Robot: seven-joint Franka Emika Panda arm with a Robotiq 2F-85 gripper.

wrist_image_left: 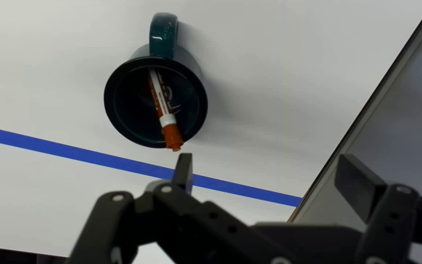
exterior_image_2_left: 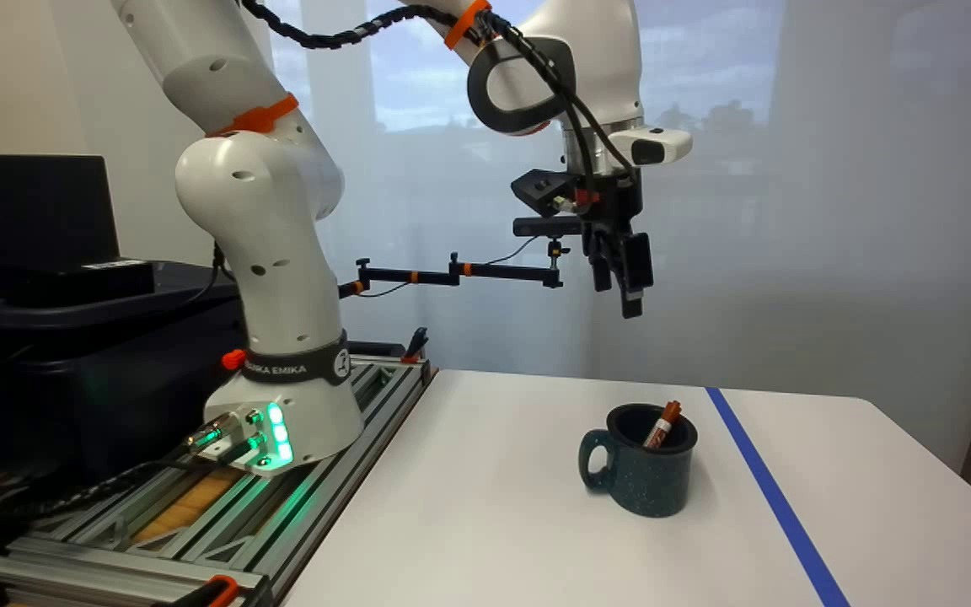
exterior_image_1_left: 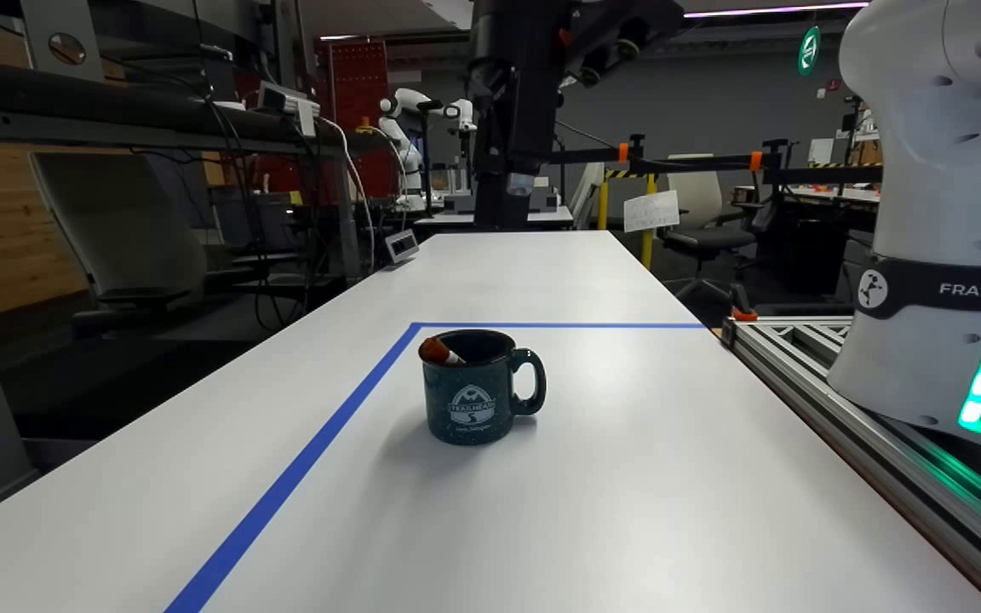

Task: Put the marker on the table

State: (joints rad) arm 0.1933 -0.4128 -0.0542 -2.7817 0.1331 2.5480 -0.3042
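In an exterior view, the tool (exterior_image_2_left: 620, 287) hangs downward from the white arm (exterior_image_2_left: 283, 299), well above the bench (exterior_image_2_left: 485, 506). Lower than the tool stands the dark green mug (exterior_image_2_left: 650, 485), upright on the bench. The marker (exterior_image_2_left: 661, 428) leans inside the mug, its orange-brown cap (exterior_image_2_left: 672, 410) rising past the rim. Farther out from the arm's base than the mug, a blue tape line (exterior_image_2_left: 775, 497) crosses the bench.

In an exterior view, the mug, below the tool's level, shows a white badge (exterior_image_1_left: 472, 404) on its wall, and the marker's cap lies at the rim. To one side of the tool, as seen from there, hangs a paper note (exterior_image_1_left: 651, 210) (its writing is too small to read).

In the wrist view, the tool's two fingers (wrist_image_left: 183, 174) stand wide apart, the blue tape line and the bench's edge showing through the gap. The mug sits ahead of the fingers, its handle (wrist_image_left: 163, 35) pointing away from the tool. The marker slants down into it, cap end past the rim on the tool's side, apart from both fingers.
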